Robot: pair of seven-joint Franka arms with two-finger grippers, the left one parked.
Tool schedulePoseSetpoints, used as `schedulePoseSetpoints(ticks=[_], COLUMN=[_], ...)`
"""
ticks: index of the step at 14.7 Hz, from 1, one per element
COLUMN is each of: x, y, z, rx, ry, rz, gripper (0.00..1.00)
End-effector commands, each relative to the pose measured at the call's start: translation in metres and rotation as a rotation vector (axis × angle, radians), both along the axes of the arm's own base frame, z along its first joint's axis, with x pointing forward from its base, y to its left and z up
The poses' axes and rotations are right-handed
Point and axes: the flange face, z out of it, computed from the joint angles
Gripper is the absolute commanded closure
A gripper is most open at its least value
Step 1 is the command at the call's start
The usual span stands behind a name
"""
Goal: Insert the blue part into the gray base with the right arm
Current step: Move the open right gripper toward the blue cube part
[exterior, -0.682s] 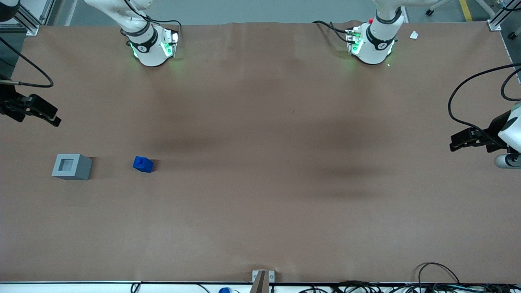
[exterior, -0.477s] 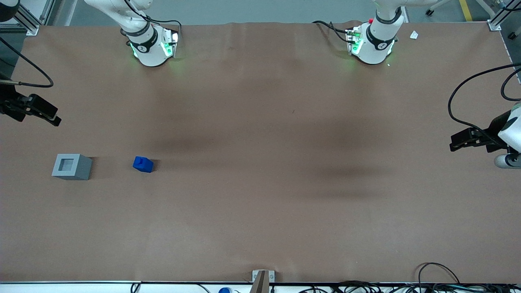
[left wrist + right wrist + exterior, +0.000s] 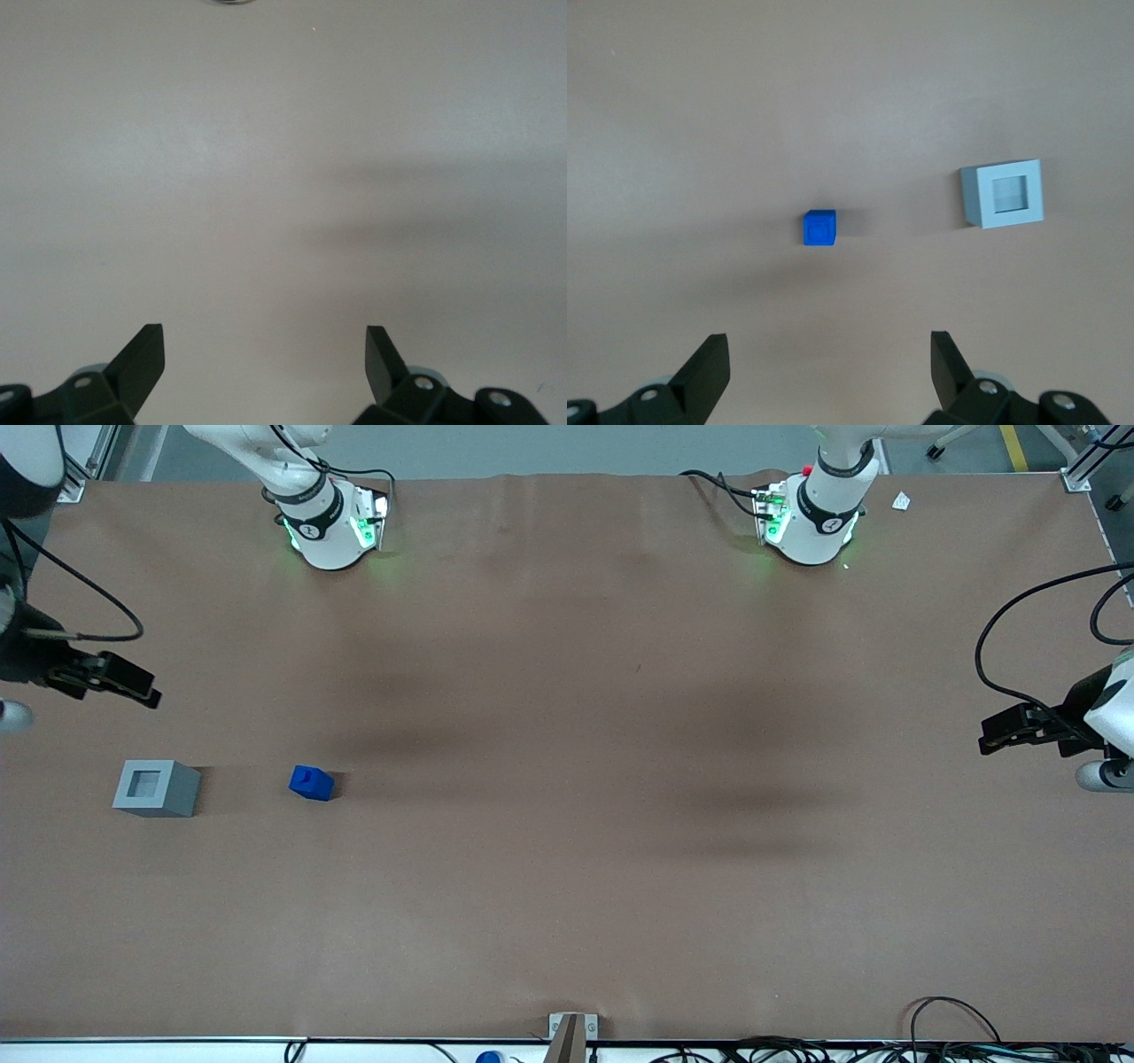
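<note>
The blue part [image 3: 311, 782] lies on the brown table, beside the gray base [image 3: 158, 787], which stands with its square recess facing up. Both are at the working arm's end of the table. My right gripper [image 3: 146, 693] hangs above the table, farther from the front camera than the gray base, and is apart from both blocks. In the right wrist view the gripper [image 3: 830, 350] is open and empty, with the blue part [image 3: 819, 227] and the gray base [image 3: 1003, 194] on the table below it.
Two white arm bases [image 3: 332, 531] [image 3: 811, 522] stand at the table's edge farthest from the front camera. A small white scrap [image 3: 901, 501] lies near the parked arm's base. A metal bracket [image 3: 571, 1029] and cables [image 3: 952, 1027] sit at the nearest edge.
My right gripper has moved a little lower over the table. The blocks have not moved.
</note>
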Motion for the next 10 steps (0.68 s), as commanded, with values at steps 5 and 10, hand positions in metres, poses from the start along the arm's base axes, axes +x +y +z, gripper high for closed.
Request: schedulePoseSetpoints(ticks=[5, 10], x=[0.008, 0.002], y=[0.020, 0.026], z=[-0.072, -0.147], rx=[0.013, 0.013], ry=[0.023, 0.002], rz=[0.024, 0.029], gripper=[0.00, 0.00])
